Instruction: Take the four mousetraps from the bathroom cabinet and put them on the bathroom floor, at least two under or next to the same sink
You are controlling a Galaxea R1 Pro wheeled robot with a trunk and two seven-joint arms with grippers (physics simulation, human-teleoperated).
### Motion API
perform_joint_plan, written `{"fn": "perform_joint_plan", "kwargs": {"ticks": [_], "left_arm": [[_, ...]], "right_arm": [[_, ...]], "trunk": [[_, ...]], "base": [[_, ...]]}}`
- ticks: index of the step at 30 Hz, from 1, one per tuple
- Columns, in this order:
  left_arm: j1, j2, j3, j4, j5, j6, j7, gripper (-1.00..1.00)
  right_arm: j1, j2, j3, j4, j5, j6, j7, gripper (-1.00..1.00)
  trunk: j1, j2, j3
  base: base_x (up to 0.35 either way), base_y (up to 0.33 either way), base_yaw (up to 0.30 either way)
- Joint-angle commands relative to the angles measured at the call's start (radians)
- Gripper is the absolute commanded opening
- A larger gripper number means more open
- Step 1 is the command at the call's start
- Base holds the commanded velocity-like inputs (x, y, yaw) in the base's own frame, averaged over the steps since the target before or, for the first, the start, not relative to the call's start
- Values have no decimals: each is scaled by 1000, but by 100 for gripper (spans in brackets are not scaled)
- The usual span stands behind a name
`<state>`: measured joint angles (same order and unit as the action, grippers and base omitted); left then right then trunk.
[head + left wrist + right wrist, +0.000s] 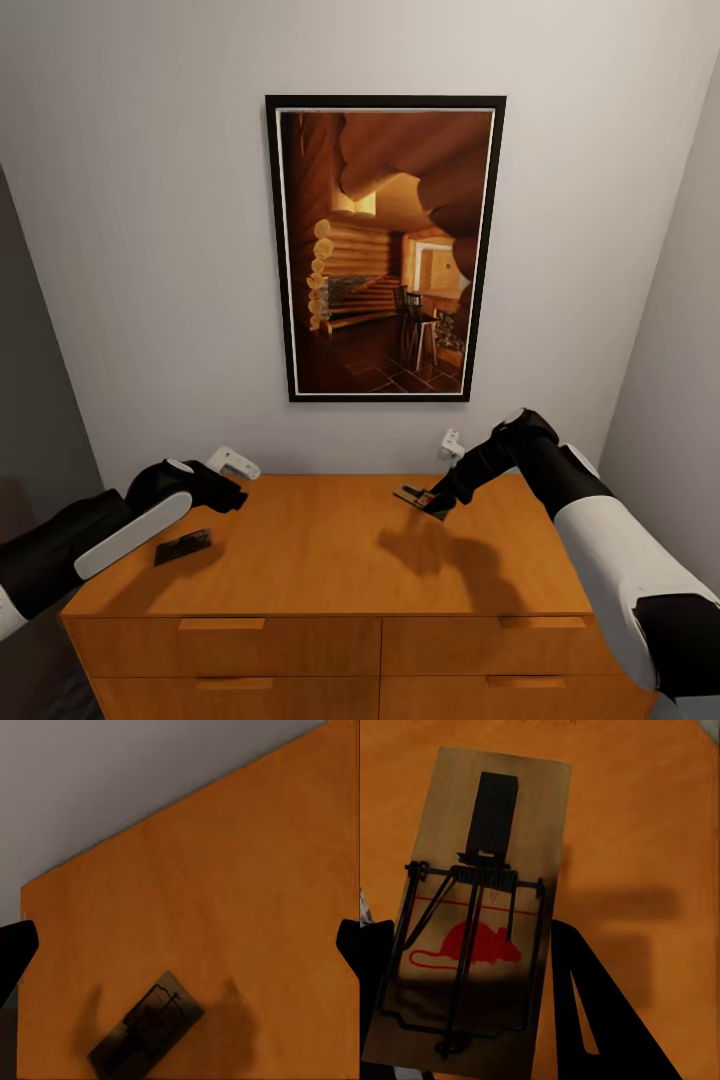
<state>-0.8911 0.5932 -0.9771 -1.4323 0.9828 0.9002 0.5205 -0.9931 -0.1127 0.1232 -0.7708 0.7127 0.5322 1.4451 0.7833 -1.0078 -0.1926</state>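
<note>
Right gripper is clamped on 1 mousetrap, lifted off the cabinet surface. Left gripper hangs spread open over the other mousetrap. Thin board, so it could probably slip out mid-carry.

Up on the pale grey wall, dead centre, hangs a tall framed picture with a black frame and thin white inner border, showing a warm log-cabin interior: stacked round logs, a glowing window, dark chairs on a tiled floor. Off to the right, meets a second plain wall at a corner, slightly darker in shade. Down the far left edge runs a dark grey vertical surface, too cropped to tell what it is.
</note>
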Motion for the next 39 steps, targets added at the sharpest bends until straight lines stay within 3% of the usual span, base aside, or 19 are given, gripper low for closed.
{"fn": "perform_joint_plan", "kwargs": {"ticks": [1,4,11,16,19,22,28,29,34,39], "left_arm": [[-2,0,-3,7,32,-9,11,100],[-2,-6,-3,25,69,-36,11,100],[-2,-10,-3,39,87,-84,1,100],[-2,-4,-3,40,81,-91,-146,100],[-2,2,-3,65,75,-131,-222,100],[-2,5,-3,88,57,-164,-241,100],[-2,13,-3,107,-36,-188,-260,100],[-2,56,-3,115,-53,-201,-294,100],[-2,97,-2,130,-62,-245,-425,100],[-2,98,0,185,-62,-291,-473,100]], "right_arm": [[-1,-1,-6,-1,2,14,6,-100],[-1,-1,-16,-1,2,13,7,-100],[-1,3,-22,0,2,12,10,-100],[2,14,-22,9,-43,9,13,-100],[2,16,-19,10,-70,9,10,-100],[2,23,-17,10,-75,9,7,-100],[2,63,-15,7,-74,18,2,-100],[2,92,-14,7,-70,21,-13,-100],[2,100,-16,9,-76,21,-47,-100],[2,102,-17,11,-79,22,-54,-100]], "trunk": [[0,-1,-2],[0,-1,-2],[0,-1,-2],[0,-1,-2],[0,-1,-2],[0,-1,-2],[0,-1,-2],[0,-1,-2],[0,-1,-2],[0,-1,-2]], "base": [[0,0,0],[0,0,0],[0,0,0],[0,0,0],[0,0,0],[0,0,0],[0,0,0],[0,0,0],[0,0,0],[0,0,0]]}}
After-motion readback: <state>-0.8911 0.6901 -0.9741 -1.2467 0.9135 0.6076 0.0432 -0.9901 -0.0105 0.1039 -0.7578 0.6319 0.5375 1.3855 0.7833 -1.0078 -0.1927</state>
